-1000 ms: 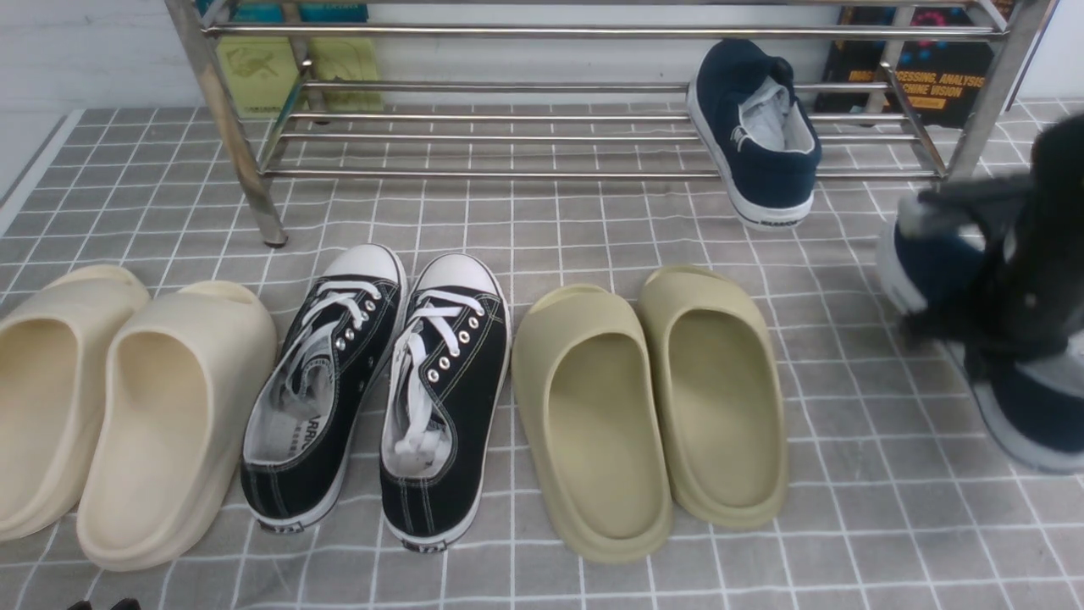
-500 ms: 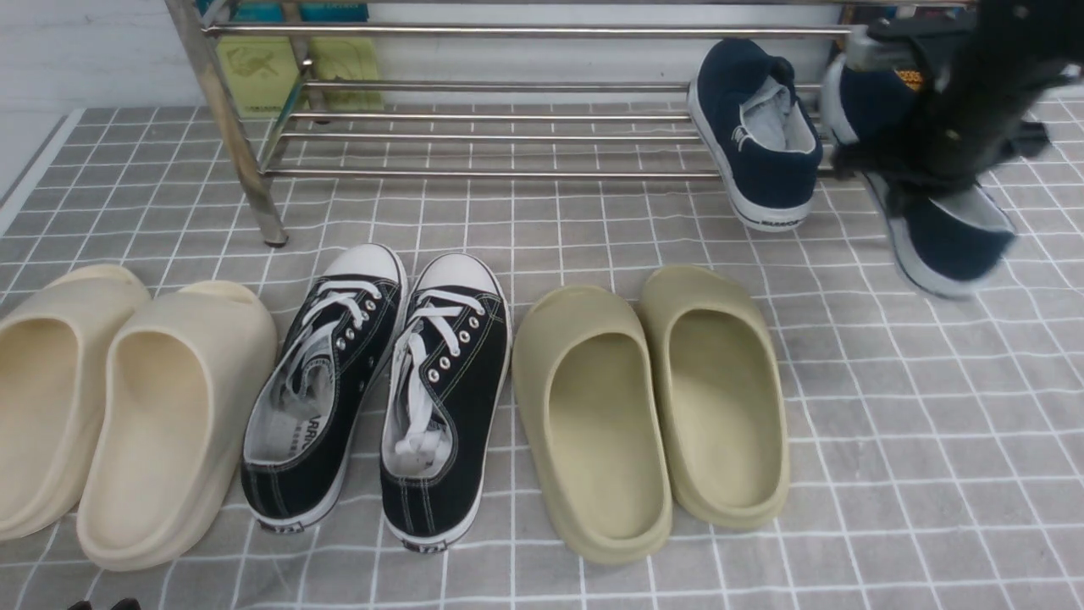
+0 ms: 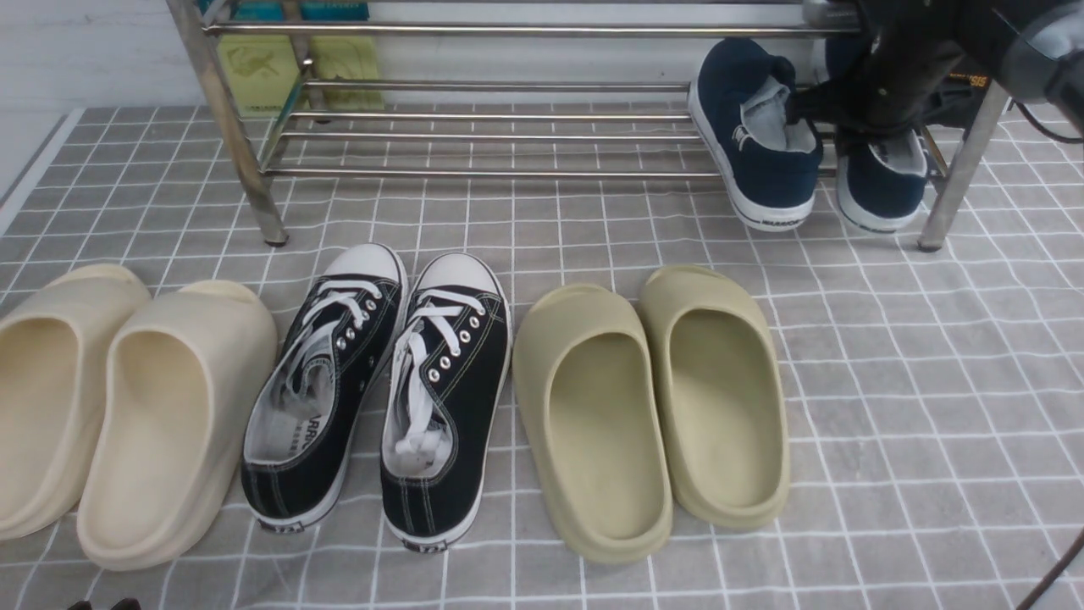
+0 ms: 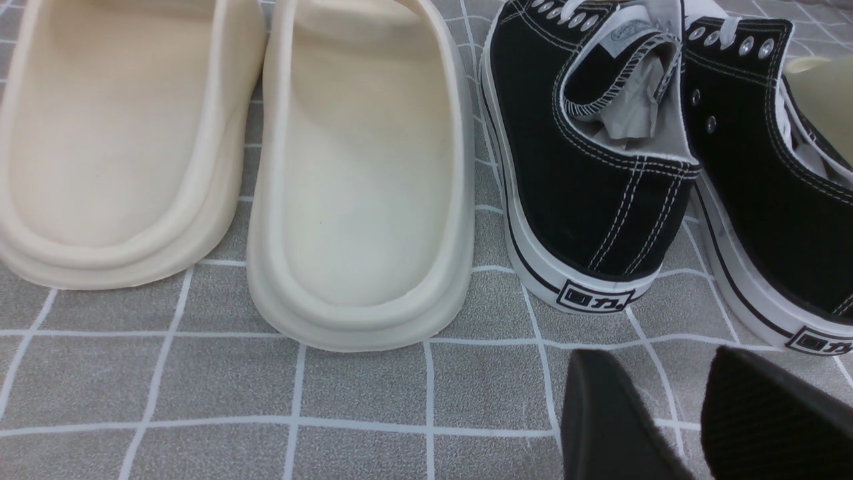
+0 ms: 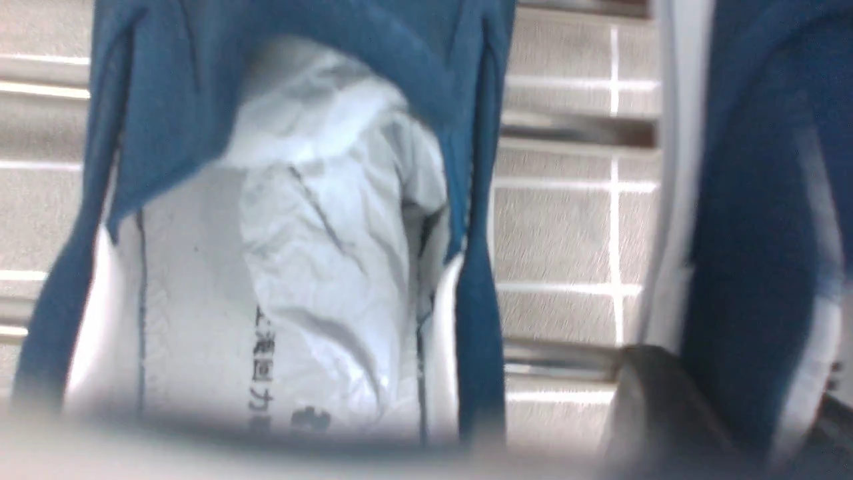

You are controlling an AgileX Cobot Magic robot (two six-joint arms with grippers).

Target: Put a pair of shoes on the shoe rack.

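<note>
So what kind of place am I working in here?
Most likely a mock-up of a home entryway: a steel shoe rack stands by a white wall, cream slides, black sneakers and olive slides are lined up in pairs on a grey grid-patterned cloth, and books lean behind the rack.

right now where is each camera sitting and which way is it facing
Front view: between the arms, looking forward over the checked cloth to the shoe rack; right arm top right, right pincer shut on the right navy slip-on.
Left wrist view: low over the cloth, facing cream slides and black lace-up sneakers; open left pincer shows.
Right wrist view: close to the rack, facing the left navy slip-on's lining; one finger shows.
Shared: front and right wrist views show both navy slip-ons.
</note>
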